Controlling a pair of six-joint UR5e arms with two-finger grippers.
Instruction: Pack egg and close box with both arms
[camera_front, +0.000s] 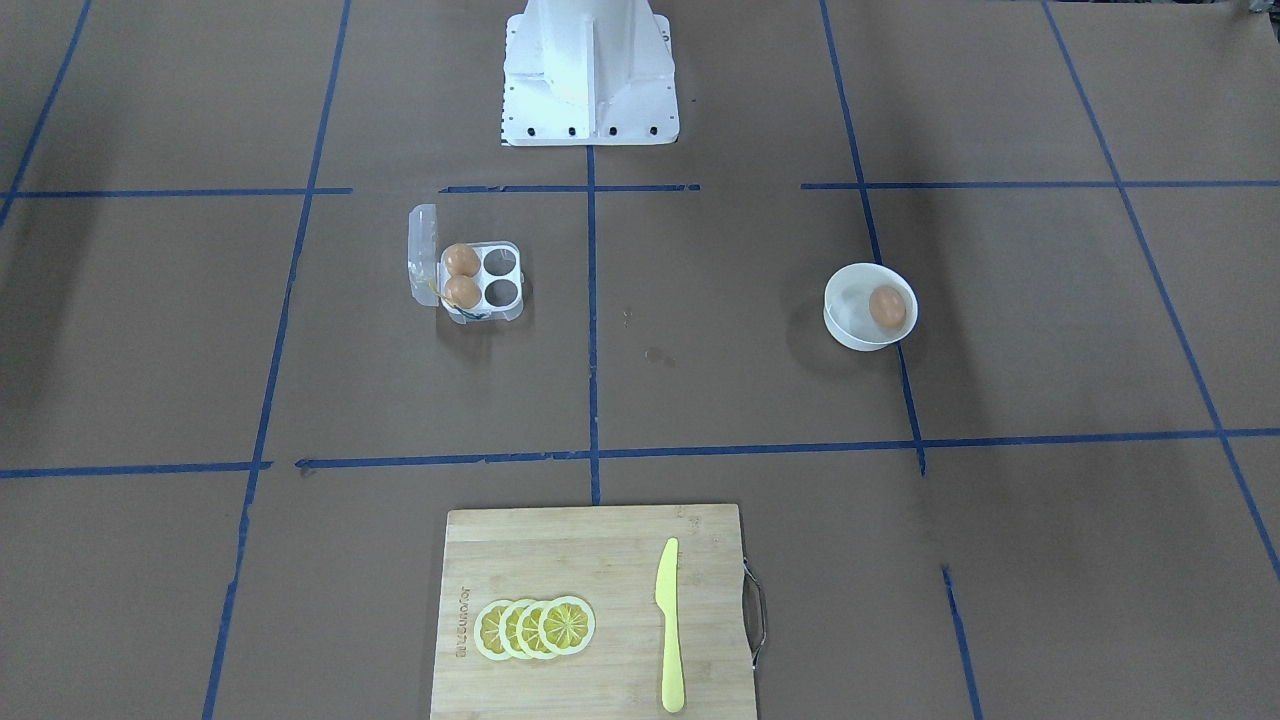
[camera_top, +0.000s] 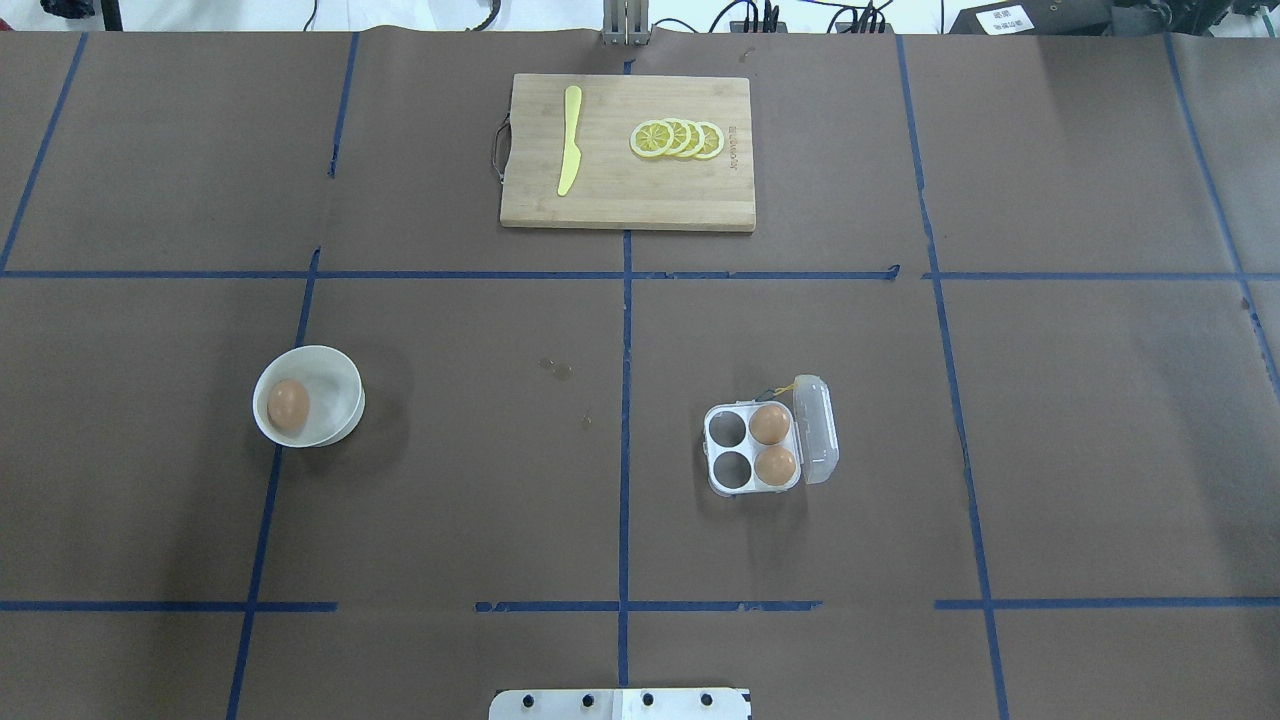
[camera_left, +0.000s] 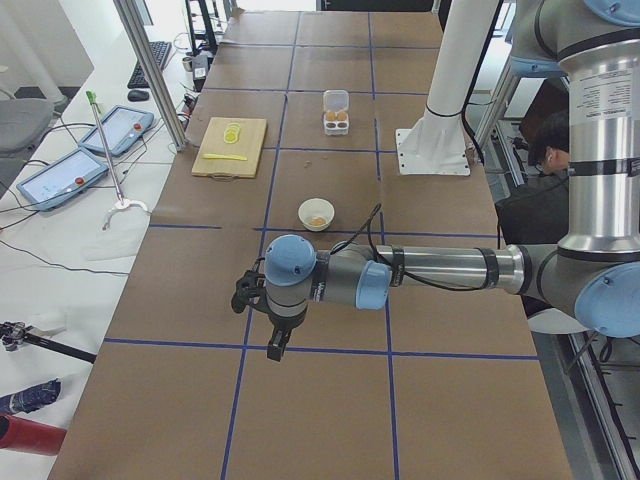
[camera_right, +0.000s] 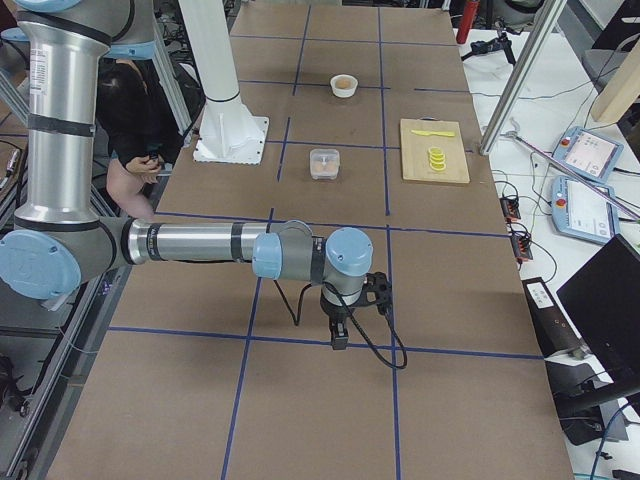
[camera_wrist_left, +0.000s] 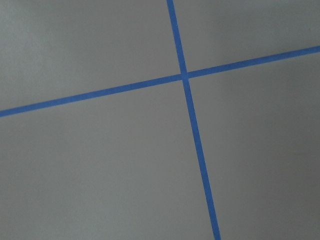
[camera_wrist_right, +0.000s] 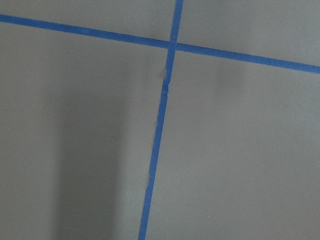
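My left arm (camera_left: 440, 268) lies stretched out level across the lower middle of the left side view. Its wrist is bent so that my left gripper (camera_left: 276, 345) points straight down, well above the table (camera_top: 480, 480). My right arm (camera_right: 190, 243) has the same pose in the right side view, forearm flat, with my right gripper (camera_right: 338, 335) hanging over a blue tape line. Only these side views show my jaws, so I cannot tell how wide either pair stands. Both wrist cameras see only matte brown paper crossed by glossy blue tape (camera_wrist_left: 185, 76).

The egg (camera_top: 288, 403), smooth and orange-brown, sits in a round white bowl (camera_top: 345, 400) at the middle left of the overhead view. The box (camera_top: 752, 449) is at the lower right of centre there, square, clear plastic with white round cups. Its see-through lid (camera_top: 815, 428) is open on the right side. Two more eggs (camera_top: 769, 424) fill the right-hand cups and the two left cups are bare.

At the top centre is a pale wooden cutting board (camera_top: 620, 200). It carries a yellow knife (camera_top: 571, 140) and overlapping lemon slices (camera_top: 678, 139).
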